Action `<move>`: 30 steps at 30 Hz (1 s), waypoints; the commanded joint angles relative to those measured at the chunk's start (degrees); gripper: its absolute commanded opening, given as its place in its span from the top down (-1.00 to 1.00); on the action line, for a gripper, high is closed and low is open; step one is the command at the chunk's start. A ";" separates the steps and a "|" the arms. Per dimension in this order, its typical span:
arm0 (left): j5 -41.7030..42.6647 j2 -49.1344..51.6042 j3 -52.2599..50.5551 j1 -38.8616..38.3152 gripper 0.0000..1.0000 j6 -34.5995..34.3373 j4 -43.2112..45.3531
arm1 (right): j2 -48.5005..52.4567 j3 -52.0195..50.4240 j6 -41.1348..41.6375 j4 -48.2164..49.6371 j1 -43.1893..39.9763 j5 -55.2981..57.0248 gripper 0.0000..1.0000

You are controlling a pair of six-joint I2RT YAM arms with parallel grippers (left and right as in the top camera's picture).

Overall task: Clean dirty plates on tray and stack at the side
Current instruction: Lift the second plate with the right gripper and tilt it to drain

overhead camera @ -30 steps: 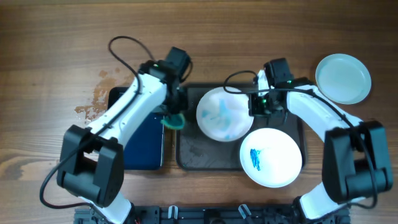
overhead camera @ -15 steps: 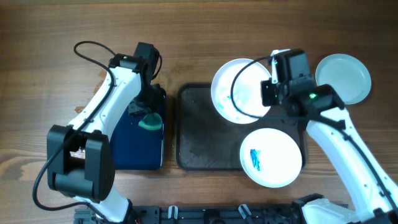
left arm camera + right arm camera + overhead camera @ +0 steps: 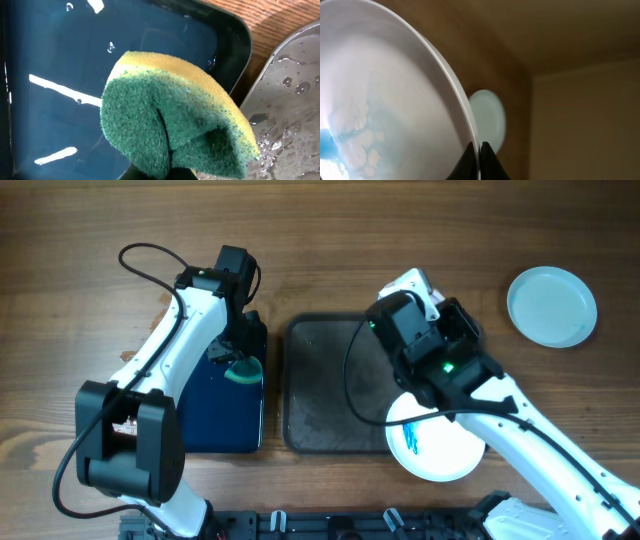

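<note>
at 9 o'clock of tray (image 3: 320,380), left end effector (image 3: 159,174) clamps sponge (image 3: 170,110) over basin (image 3: 50,50); right end effector (image 3: 479,152) pinches tilted, smeared plate (image 3: 395,100) by rim: thin hold may slip.

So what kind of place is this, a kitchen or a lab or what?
Probably a robot test bench set up for dishwashing, not a real kitchen: two robot arms work at a wooden table, with a blue basin holding water, a sponge, a smeared plate and a tray.
</note>
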 commanded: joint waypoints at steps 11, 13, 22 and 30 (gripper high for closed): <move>0.48 -0.92 0.72 0.26 0.92 0.92 0.35 | -0.28 1.64 -31.61 19.63 9.46 19.89 0.91; 0.48 -0.92 0.72 0.26 0.92 0.92 0.37 | 0.04 1.64 -32.79 20.13 9.57 20.31 0.91; 0.48 -0.92 0.72 0.26 0.92 0.92 0.33 | 2.03 1.60 -32.89 21.27 9.68 20.87 0.92; 0.48 -0.92 0.72 0.26 0.92 0.92 0.02 | 3.52 1.60 -32.87 24.83 9.68 20.87 0.91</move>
